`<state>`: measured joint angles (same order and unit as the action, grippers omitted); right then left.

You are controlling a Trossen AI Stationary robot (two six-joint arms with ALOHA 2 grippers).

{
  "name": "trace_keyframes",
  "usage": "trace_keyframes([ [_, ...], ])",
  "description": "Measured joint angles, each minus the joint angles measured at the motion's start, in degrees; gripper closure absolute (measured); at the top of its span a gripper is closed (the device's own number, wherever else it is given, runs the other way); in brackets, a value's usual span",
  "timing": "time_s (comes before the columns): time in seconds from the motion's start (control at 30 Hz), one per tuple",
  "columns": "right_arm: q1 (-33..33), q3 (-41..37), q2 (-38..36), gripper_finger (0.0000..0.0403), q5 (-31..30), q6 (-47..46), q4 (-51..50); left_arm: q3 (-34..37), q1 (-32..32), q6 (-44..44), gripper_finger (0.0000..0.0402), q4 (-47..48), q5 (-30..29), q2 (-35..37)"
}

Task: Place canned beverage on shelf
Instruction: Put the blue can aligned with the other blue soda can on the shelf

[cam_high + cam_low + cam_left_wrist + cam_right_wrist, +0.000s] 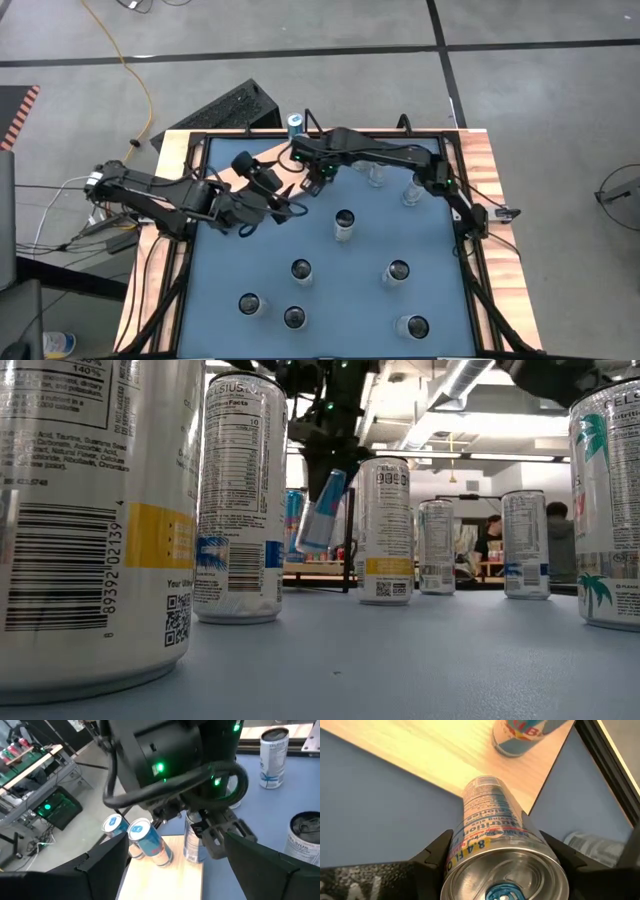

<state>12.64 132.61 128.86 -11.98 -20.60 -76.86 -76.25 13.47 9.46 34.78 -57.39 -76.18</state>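
My left tool (283,196) is moving at the surface's (440,300) 10 o'clock, fingers wide and empty, clear of the working lane. My right tool (312,182) at 12 o'clock is clamped on the can (492,827). In the low view the can hangs tilted above the surface, presumably so its base leads toward the shelf (435,755), which sits just ahead at the far rim. Two cans (520,735) already stand there, so I judge I must land beside them. Spare cans (344,224) dot the middle.
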Motion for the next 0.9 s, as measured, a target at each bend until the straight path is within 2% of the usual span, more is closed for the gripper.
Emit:
trace_keyframes([
  [0.23, 1.6, 2.1, 1.3, 0.0186, 2.9, 1.5, -2.0, 0.0, 0.2, 1.7, 0.0088, 1.4, 0.2, 3.8],
  [0.43, -0.9, 2.3, -0.6, 0.0186, 3.0, 2.6, -8.2, 0.0, 0.6, 1.9, 0.0088, 2.3, 0.2, 7.2],
  [0.67, -2.8, 1.9, 0.7, 0.0186, 2.6, -3.7, -11.2, 0.0, 0.7, 2.0, 0.0088, 2.8, 0.2, 8.8],
  [0.9, -5.9, 0.5, 0.8, 0.0186, 3.8, -6.1, -8.2, 0.0, 0.3, 1.2, 0.0088, 4.9, -0.1, 8.8],
])
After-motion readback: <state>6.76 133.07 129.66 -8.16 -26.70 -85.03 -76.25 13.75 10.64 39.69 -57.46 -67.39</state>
